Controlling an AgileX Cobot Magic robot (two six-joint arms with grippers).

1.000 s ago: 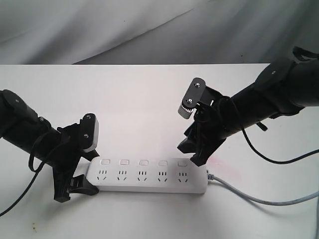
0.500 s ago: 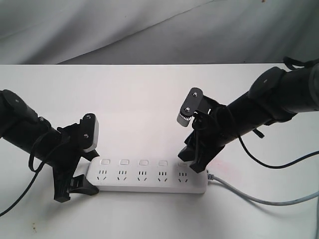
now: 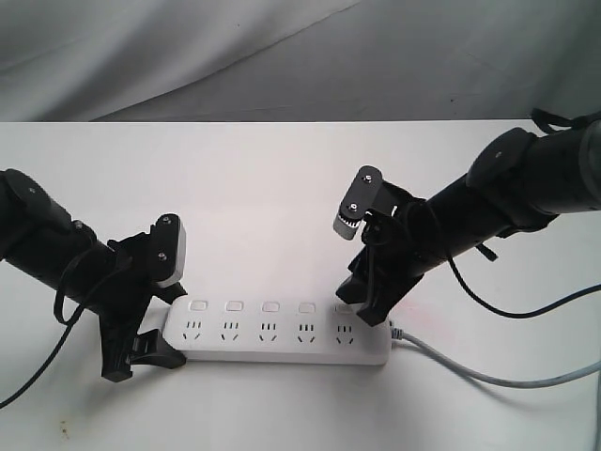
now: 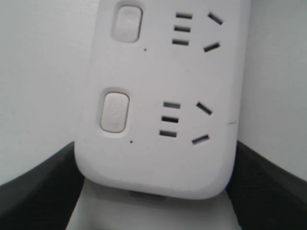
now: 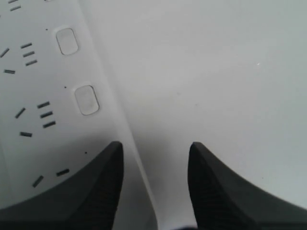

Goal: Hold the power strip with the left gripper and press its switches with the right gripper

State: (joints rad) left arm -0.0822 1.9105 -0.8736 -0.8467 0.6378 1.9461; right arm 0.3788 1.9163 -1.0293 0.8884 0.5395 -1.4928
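— Lying where, the power strip (image 3: 282, 331)?
— Flat on the white table (image 3: 282, 169), low in the middle of the exterior view, its length running left to right; its grey cord (image 3: 488, 374) leaves the right end toward the lower right corner.
— Is anything holding it?
— The left gripper (image 3: 171, 326), at lower left; its black fingers (image 4: 38, 191) press the two long edges of the strip's rounded left end, closed onto it; a white block (image 3: 172, 252) sits just above them.
— And the switches (image 3: 270, 306)?
— Five in a row along the strip's far edge, one above each socket.
— The right gripper (image 3: 364, 306)?
— Right of centre, tipped down at the strip's right end; parted with a clear gap, gripping nothing; in its wrist view one finger (image 5: 96, 191) overlies the strip's end right at the last switch (image 5: 87, 99), hiding it, the other over bare table; whether it touches the strip I cannot tell; its grey plate (image 3: 362, 195) stands above.
— Behind?
— A grey cloth backdrop (image 3: 282, 56).
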